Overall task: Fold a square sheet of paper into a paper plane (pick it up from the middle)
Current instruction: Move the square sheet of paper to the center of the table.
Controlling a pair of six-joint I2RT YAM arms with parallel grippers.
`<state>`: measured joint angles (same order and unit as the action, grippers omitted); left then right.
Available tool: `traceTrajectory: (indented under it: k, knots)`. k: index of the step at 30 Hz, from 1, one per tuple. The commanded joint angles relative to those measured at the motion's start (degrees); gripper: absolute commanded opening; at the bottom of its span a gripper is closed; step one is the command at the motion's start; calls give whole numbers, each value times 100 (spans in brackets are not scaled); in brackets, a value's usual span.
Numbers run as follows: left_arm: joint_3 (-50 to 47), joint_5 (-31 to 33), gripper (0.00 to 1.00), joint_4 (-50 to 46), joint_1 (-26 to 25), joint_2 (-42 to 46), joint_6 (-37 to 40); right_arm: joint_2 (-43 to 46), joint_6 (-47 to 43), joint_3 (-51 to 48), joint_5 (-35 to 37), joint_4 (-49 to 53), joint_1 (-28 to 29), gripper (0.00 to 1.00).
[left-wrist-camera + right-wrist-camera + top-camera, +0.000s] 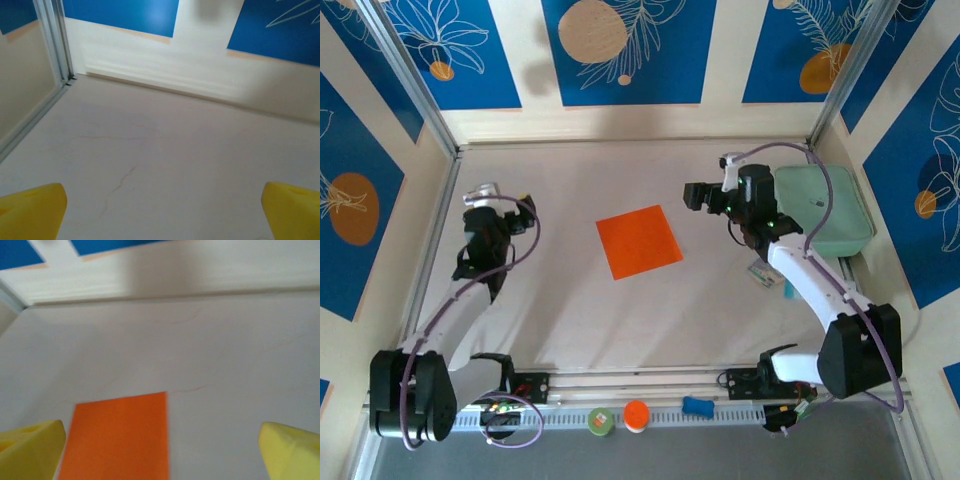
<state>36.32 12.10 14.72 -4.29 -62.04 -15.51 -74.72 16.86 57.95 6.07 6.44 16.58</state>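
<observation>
The sheet [639, 241] lay flat and unfolded at the middle of the table [560, 320]. The left fingers [35, 212] stood wide apart above bare table near its left edge. The right fingers [35, 447] stood wide apart and empty, near the sheet's right side.

Bright, even light, soft shadows, slight blur in both wrist views.

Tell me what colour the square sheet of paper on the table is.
The paper is plain bright orange, clearest from the top camera.
</observation>
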Motion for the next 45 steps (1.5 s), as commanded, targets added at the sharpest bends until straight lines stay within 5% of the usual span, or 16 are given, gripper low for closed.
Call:
traceTrajectory:
  k: [1, 6, 14, 22, 31, 37, 45]
  knots:
    - [325, -602, 100, -1470, -6, 136, -941, -387, 675, 363, -1021, 1451, 162, 99]
    - [103, -1223, 99, -1216, -10, 241, -1404, -994, 917, 524, -1174, 1498, 982, 99]
    - [47, -1385, 99, -1119, -5, 88, -1508, -2599, 1077, 1499, -527, 1898, 1813, 94]
    - [283, -1401, 99, -1492, -8, -110, -1645, -4232, 426, 3116, -21, 2444, 1868, 90]
    - [275, -1543, 99, -1520, -8, -124, -1611, -5132, -2566, 4156, 201, 3189, 2119, 94]
    - [228, -1562, 99, -1560, -9, -106, -1619, -5574, -3016, 4671, -431, 3861, 1956, 92]
    - [210, -1753, 99, -1471, -8, -132, -1557, -5975, -2871, 4845, -211, 4008, 1968, 89]
